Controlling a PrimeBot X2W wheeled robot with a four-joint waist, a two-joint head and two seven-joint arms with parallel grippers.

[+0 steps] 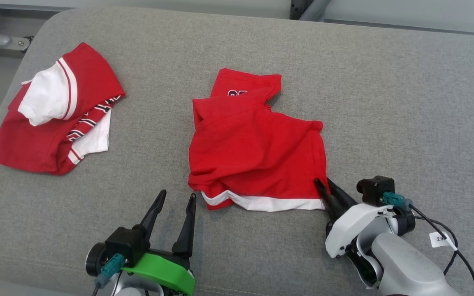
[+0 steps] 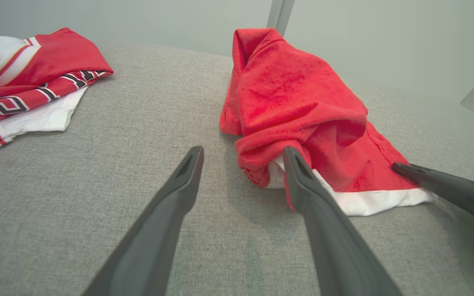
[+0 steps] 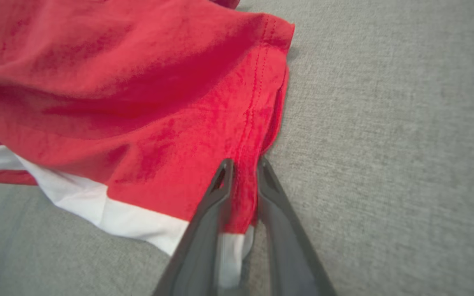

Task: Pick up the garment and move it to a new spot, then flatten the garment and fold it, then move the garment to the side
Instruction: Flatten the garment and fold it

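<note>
Looks like the opening step, the pick-up. Grips the red garment [image 1: 257,152] with the right pincer [image 1: 322,181], nipped narrow onto the side seam just above the white hem band [image 1: 261,202], with cloth caught between the two fingers. Holds the left pincer [image 1: 178,194] spread wide and empty, low over the grey cushion [image 1: 385,102]. Places the garment, crumpled and unfolded, ahead and to the left of the right pincer, and ahead and to the right of the left one. Puts its bunched near corner just beside the left pincer's right finger; cannot tell whether touching.

Calls next, probably, for a release of the right-hand grip. May want then a grip on the bunched corner with the left pincer. Has only a thin edge in the nip, so risks a slip under the garment's weight.

Leaves a second red-and-white garment [image 1: 56,119] well off to the left of the left pincer, apart from the first. Rules that patch out as the new spot, and asks for a wide berth in any leftward carry.
</note>
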